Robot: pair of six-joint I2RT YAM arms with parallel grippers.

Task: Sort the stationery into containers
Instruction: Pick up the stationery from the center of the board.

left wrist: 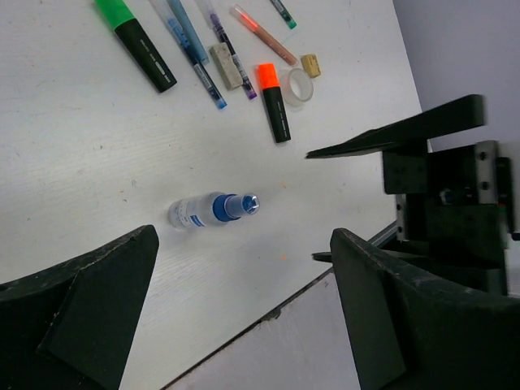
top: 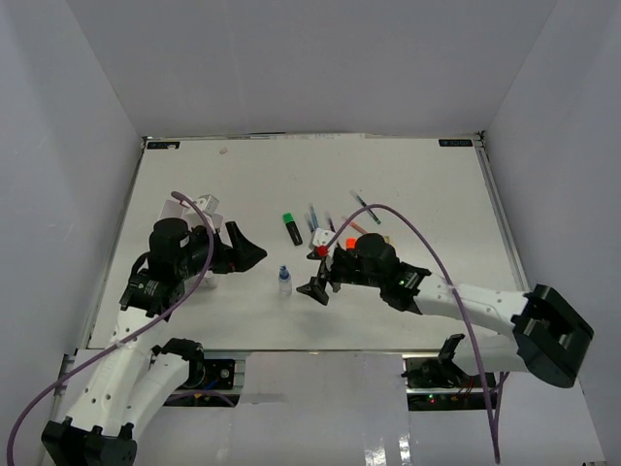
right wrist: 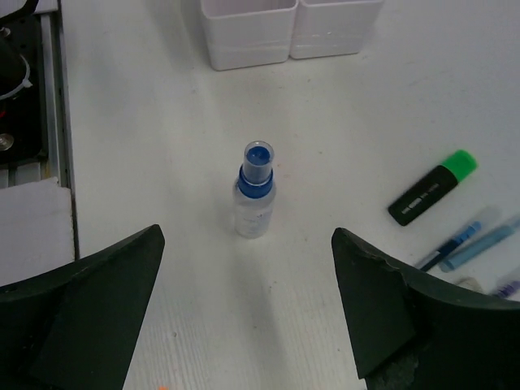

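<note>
The blue-capped clear bottle [top: 284, 282] [right wrist: 254, 191] [left wrist: 211, 210] stands upright on the white table between my two grippers. My right gripper [top: 315, 274] [right wrist: 248, 317] is open, and the bottle is a little ahead of its fingertips, apart from them. My left gripper [top: 249, 254] [left wrist: 244, 325] is also open and empty, left of the bottle. Behind lie a green-capped highlighter [top: 291, 228] [left wrist: 138, 45] [right wrist: 431, 188], an orange-capped highlighter [left wrist: 275, 101], blue pens [left wrist: 191, 41], a pink pen [left wrist: 262, 32], a tape roll [left wrist: 297, 85], a tan block [left wrist: 310, 65] and a grey block [left wrist: 226, 65]. The white container [top: 199, 207] [right wrist: 252, 32] sits at the left, partly hidden by my left arm.
The table's near edge and its metal rail [right wrist: 49, 122] run in front of both grippers. White walls enclose the table on three sides. In the left wrist view my right arm's black gripper body [left wrist: 443, 203] fills the right side.
</note>
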